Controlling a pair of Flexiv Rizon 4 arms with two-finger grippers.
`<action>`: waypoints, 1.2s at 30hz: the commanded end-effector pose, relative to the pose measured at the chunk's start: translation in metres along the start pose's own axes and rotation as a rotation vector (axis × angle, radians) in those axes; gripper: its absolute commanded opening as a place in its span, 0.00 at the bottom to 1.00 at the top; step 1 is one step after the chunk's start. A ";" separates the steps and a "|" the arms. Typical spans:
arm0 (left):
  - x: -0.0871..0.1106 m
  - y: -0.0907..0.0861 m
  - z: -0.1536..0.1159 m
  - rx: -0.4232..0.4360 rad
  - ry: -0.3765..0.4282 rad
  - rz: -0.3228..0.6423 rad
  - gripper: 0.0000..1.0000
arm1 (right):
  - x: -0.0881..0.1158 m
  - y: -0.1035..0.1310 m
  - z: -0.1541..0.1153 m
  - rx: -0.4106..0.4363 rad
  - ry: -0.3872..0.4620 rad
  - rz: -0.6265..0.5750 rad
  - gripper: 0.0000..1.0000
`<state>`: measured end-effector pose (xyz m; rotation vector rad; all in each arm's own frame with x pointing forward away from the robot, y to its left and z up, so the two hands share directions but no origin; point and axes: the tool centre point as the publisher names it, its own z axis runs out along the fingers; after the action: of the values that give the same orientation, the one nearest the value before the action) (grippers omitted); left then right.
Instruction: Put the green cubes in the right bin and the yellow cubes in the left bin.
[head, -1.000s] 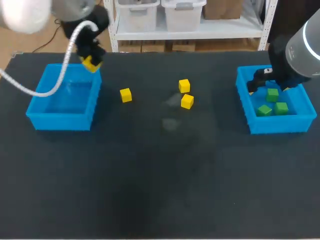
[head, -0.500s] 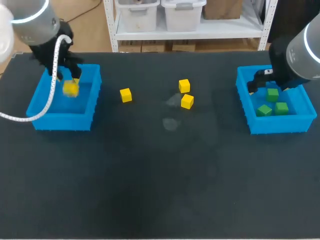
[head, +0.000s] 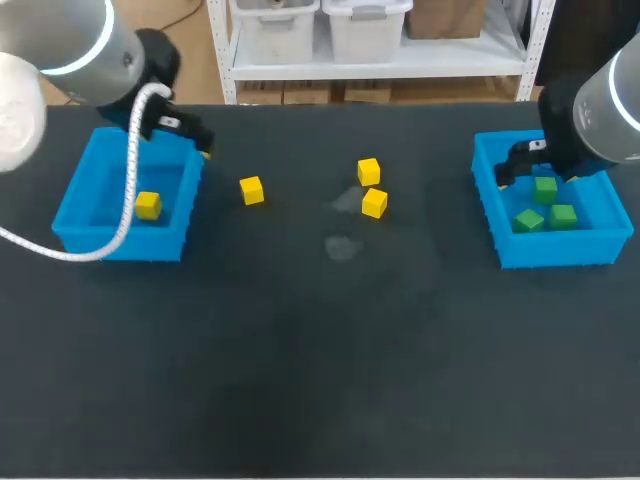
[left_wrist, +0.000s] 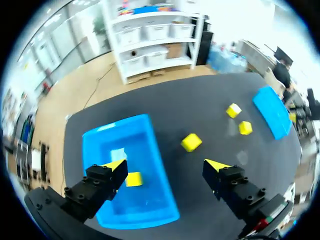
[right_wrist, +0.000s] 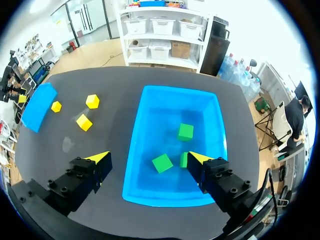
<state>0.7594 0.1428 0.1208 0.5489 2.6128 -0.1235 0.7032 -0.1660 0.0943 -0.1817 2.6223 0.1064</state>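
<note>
My left gripper (head: 190, 135) (left_wrist: 167, 165) hangs open over the right wall of the left blue bin (head: 120, 245) (left_wrist: 150, 150), with nothing between its fingers. One yellow cube (head: 148, 206) (left_wrist: 133, 179) lies in that bin. Three more yellow cubes sit on the table: one (head: 251, 190) (left_wrist: 191, 142) just right of the bin, two (head: 368, 171) (head: 374, 203) near the middle. Above the right blue bin (head: 555, 247) (right_wrist: 137, 150), my right gripper (head: 520, 160) (right_wrist: 149, 157) is open and empty. Three green cubes (head: 545, 187) (head: 563, 215) (head: 528, 221) rest inside.
A dark mat (head: 320, 350) covers the table. A white cable (head: 128, 190) from my left arm loops across the left bin. A faint pale smear (head: 342, 247) marks the mat near the middle.
My left gripper opened and let a yellow cube drop into the left bin, then shifted toward the bin's right wall. The right arm stayed put.
</note>
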 end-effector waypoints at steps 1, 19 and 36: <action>-0.017 -0.029 0.018 0.093 0.063 0.258 1.00 | 0.004 0.000 -0.001 0.003 -0.024 0.002 1.00; -0.022 -0.053 0.068 0.216 0.440 0.862 1.00 | 0.004 0.000 -0.001 0.003 -0.024 0.002 1.00; 0.007 -0.053 0.111 0.148 0.550 0.897 1.00 | 0.004 0.000 -0.001 0.003 -0.024 0.002 1.00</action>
<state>0.7724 0.0792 0.0222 1.9090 2.4747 0.0449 0.7020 -0.1666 0.0940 -0.1801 2.6079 0.1084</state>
